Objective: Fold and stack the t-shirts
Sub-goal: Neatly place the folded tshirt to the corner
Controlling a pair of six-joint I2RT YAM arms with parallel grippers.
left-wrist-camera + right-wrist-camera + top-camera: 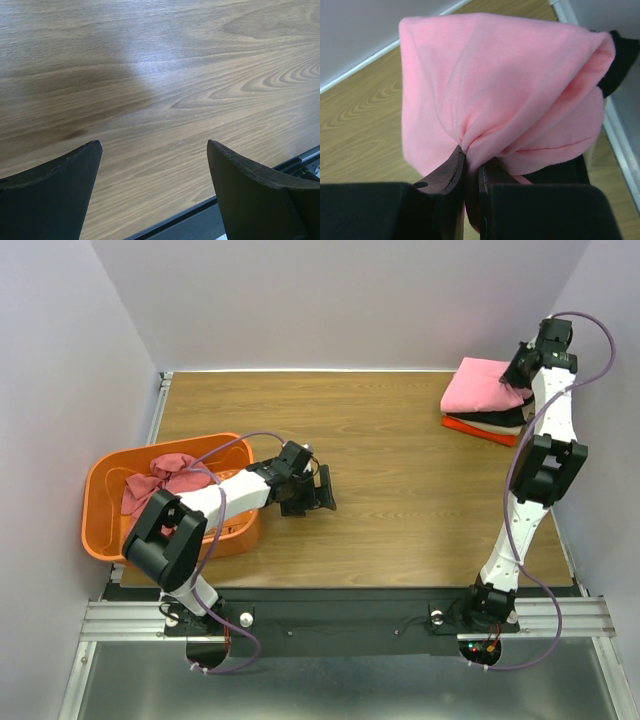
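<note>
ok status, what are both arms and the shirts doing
Left fingers open, empty, low over table. Right fingers shut on pink shirt atop stack. Rose shirt bunched in basket. Nothing in the way.

Soft matt pink cloth t-shirt [510, 90], smooth orange plastic basket [100, 537], slightly glossy wood-grain table [210, 65].

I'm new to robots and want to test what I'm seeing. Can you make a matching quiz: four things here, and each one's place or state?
1. light pink cloth t-shirt
2. darker rose crumpled t-shirt
3. left gripper
4. right gripper

A. lying in the orange slotted plastic basket
B. open above the wooden table
C. topping the folded stack, far right corner
D. shut on pink cloth

Pairs: 1-C, 2-A, 3-B, 4-D
</note>
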